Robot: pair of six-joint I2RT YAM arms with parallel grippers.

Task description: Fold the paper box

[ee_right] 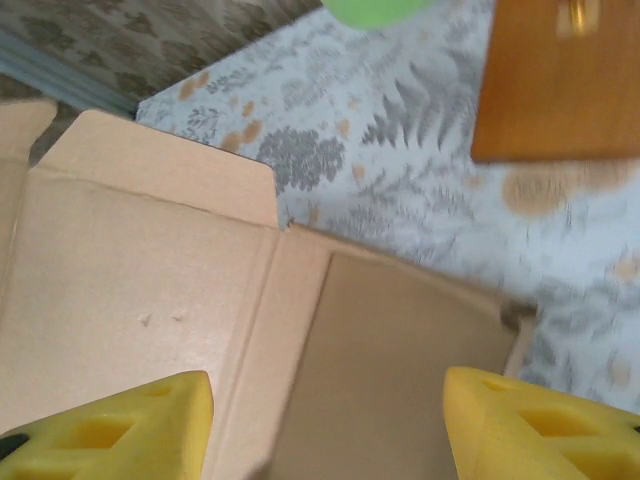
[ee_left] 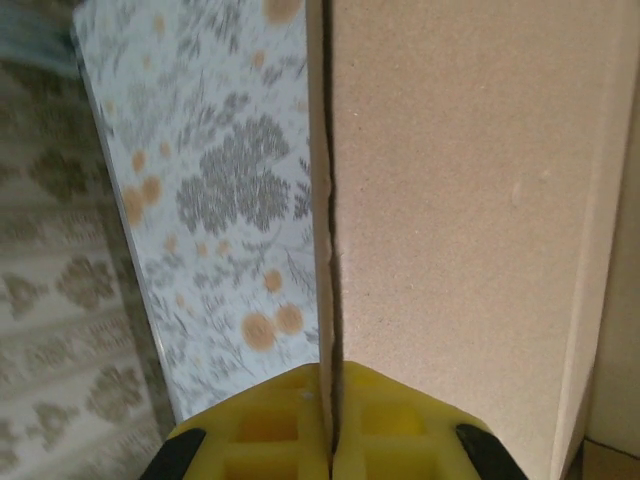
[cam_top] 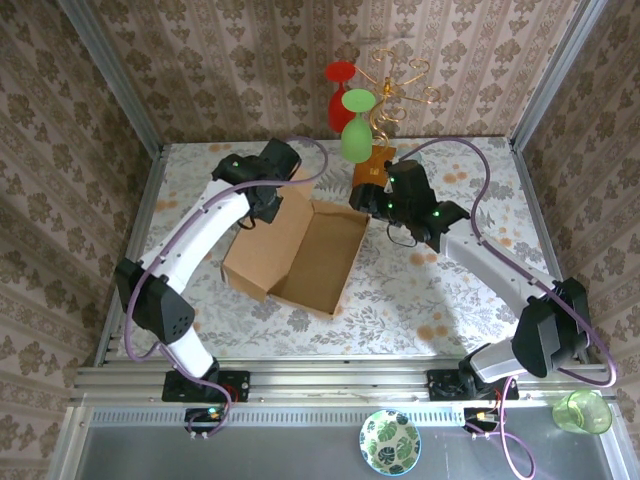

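The left hand [cam_top: 264,203] is at the far left side of the paper box [cam_top: 300,250]. Its yellow fingers [ee_left: 270,425] are pressed together, pinching the thin edge of an upright cardboard panel [ee_left: 460,200]. The box lies open on the floral counter [cam_top: 450,290], left of centre, between the two arms, its hollow facing up. At its far right corner hovers the right hand [cam_top: 372,198], fingers [ee_right: 130,420] spread wide with nothing between them, above the box's creased inner panels [ee_right: 130,270]. Just beyond stands the rack's wooden base [ee_right: 560,80], with a green glass [cam_top: 355,130] hanging above it.
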